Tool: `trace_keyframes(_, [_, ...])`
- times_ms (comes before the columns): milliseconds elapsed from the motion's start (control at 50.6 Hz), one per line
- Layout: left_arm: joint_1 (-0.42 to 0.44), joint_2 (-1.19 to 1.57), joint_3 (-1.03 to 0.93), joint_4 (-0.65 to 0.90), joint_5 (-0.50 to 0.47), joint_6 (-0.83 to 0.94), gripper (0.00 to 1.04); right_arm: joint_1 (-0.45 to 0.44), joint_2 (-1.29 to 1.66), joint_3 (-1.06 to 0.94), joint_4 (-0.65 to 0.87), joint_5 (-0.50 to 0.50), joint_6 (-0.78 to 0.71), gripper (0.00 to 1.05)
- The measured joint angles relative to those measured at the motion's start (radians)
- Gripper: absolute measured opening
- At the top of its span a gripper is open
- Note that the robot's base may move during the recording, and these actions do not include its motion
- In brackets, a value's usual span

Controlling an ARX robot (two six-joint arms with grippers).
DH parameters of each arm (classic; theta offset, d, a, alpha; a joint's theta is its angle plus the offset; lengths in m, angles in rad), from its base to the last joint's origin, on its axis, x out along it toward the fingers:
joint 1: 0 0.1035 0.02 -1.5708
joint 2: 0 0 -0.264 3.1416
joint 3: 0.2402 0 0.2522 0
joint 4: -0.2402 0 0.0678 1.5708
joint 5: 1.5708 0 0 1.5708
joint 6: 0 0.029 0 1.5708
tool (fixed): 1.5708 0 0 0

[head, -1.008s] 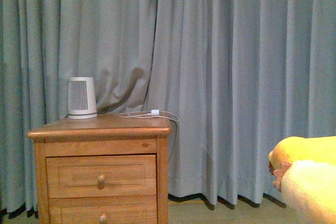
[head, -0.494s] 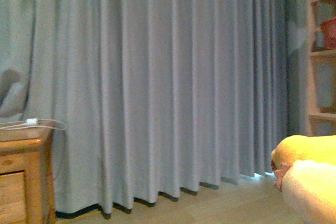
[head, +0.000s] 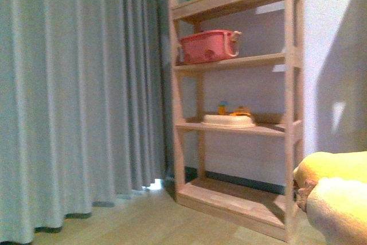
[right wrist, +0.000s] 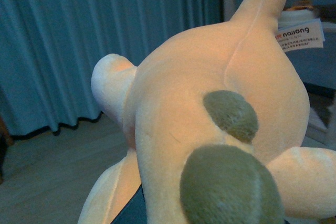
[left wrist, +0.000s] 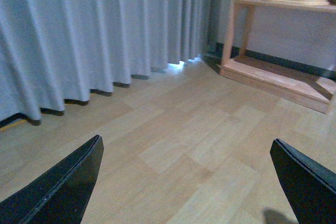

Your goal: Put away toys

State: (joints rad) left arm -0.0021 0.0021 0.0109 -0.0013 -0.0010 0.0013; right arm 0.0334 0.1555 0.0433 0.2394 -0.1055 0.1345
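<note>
A pink basket (head: 207,46) and a white tray (head: 228,120) are sitting on a wooden shelf (head: 291,113); a curtain (head: 80,96) is hanging beside it.

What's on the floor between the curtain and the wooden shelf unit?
Nothing. In the left wrist view, the floor between the curtain and the shelf unit is bare light wood planks. The front view shows the same gap bare.

Left gripper (left wrist: 185,140): 2 matte-black fingers (left wrist: 63,187), flat wedge shapes w/ straight edges, narrowing to pointed tips.
</note>
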Motion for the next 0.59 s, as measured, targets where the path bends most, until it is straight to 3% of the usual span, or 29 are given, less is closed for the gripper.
trace_keyframes(593, [0.000,0.000,0.000,0.000,0.000,0.000,0.99,0.000,0.000,0.000,0.000,0.001,0.000,0.17])
